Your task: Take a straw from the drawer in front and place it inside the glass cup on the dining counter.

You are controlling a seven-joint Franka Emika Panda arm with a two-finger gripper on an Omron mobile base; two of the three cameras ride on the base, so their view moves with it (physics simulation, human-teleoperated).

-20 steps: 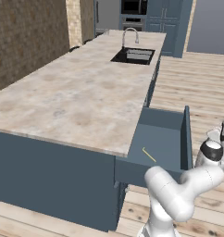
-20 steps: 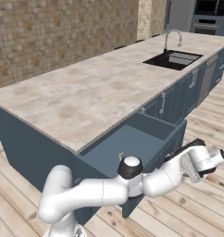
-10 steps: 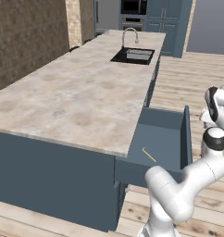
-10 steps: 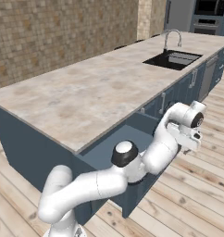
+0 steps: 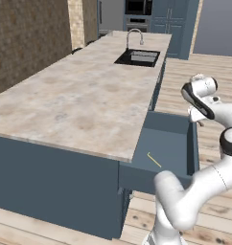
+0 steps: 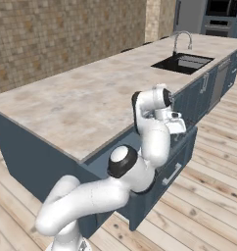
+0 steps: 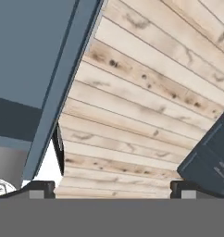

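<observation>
The drawer (image 5: 168, 143) stands pulled out from under the dining counter (image 5: 79, 95), and the pale straw (image 5: 154, 159) lies on its floor near the front left. My gripper (image 5: 200, 122) hangs above the drawer's front panel at its right end, pointing down. In the hand view the gripper (image 7: 113, 190) is open, its fingertips (image 7: 40, 187) wide apart with nothing between them, over the drawer's edge (image 7: 63, 83) and the plank floor. From the right, my arm hides most of the drawer (image 6: 186, 147). The glass cup is out of view.
A sink with a tap (image 5: 137, 56) is set in the far end of the counter (image 6: 81, 98). A brick wall (image 5: 27, 43) runs along the left. Wooden floor (image 5: 214, 72) spreads to the right of the drawer. Tall cabinets with an oven (image 5: 137, 7) stand at the back.
My hand has risen from low beside the drawer's front panel to above it and swung towards the counter. The jaws opened a little wider. The drawer stays open and the straw has not moved.
</observation>
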